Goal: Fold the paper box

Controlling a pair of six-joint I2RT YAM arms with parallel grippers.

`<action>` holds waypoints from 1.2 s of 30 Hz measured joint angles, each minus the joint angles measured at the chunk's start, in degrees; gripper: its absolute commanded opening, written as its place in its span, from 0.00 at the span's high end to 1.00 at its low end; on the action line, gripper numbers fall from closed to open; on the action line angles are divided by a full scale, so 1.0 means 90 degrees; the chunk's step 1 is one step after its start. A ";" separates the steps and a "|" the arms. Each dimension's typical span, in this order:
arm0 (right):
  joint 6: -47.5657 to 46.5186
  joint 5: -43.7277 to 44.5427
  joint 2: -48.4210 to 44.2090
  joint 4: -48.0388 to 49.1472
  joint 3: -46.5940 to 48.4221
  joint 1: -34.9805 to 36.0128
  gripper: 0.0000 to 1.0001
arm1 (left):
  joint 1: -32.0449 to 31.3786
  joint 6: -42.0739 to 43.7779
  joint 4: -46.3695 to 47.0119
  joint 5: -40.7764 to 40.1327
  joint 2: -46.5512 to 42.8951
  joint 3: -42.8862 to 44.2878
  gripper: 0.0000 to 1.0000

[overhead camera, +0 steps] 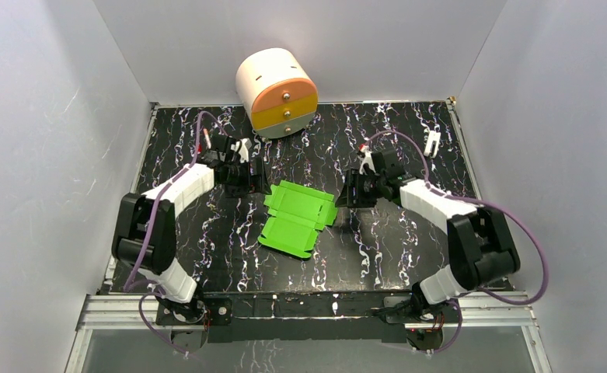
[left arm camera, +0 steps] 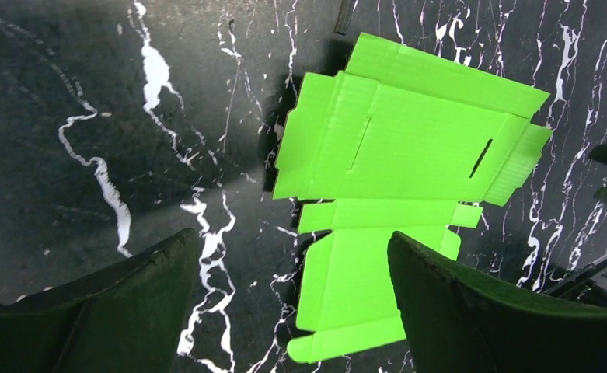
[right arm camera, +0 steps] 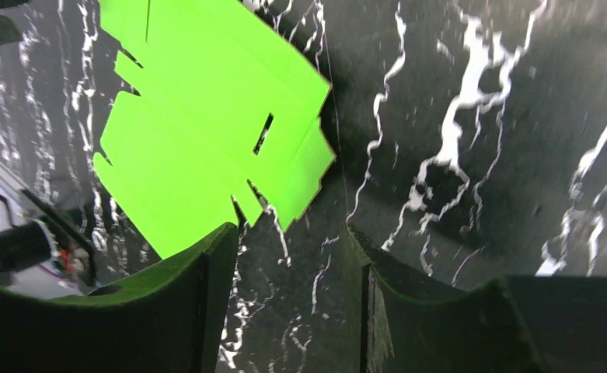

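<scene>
While the paper box [overhead camera: 298, 219] lies mostly flat on the desk [overhead camera: 378, 249] between them, the left end effector [overhead camera: 255, 183] gapes wide and the right end effector [overhead camera: 345, 193] stands half open, both empty. Folding looks barely started, so an edge flap needs pinching next.

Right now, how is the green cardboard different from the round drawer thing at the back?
The paper box is bright green; the drawer unit is cream with orange and yellow drawer fronts. The paper box lies as a thin unfolded sheet mid-table; the drawer unit stands bulky and round at the far edge. Both rest on the black marbled table.
</scene>
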 measured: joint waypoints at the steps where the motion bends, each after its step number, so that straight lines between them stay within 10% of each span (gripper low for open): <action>1: 0.0248 0.0034 -0.0211 0.0219 -0.0267 0.0002 0.41 | 0.0000 -0.0022 0.0002 0.0058 0.0129 0.0061 0.14; 16: 0.2482 0.0415 -0.0260 0.2650 -0.1734 0.0398 0.47 | 0.0007 -0.0029 0.0022 0.0534 0.0865 0.0301 0.16; 28: 0.2463 0.0597 0.0277 0.3094 -0.1824 0.0481 0.98 | 0.0007 0.0075 -0.0024 0.0539 0.0971 0.0301 0.16; 36: 0.1515 0.0058 0.0282 0.2718 -0.1608 0.0095 1.00 | 0.0007 0.0121 -0.0044 0.0661 0.1025 0.0301 0.23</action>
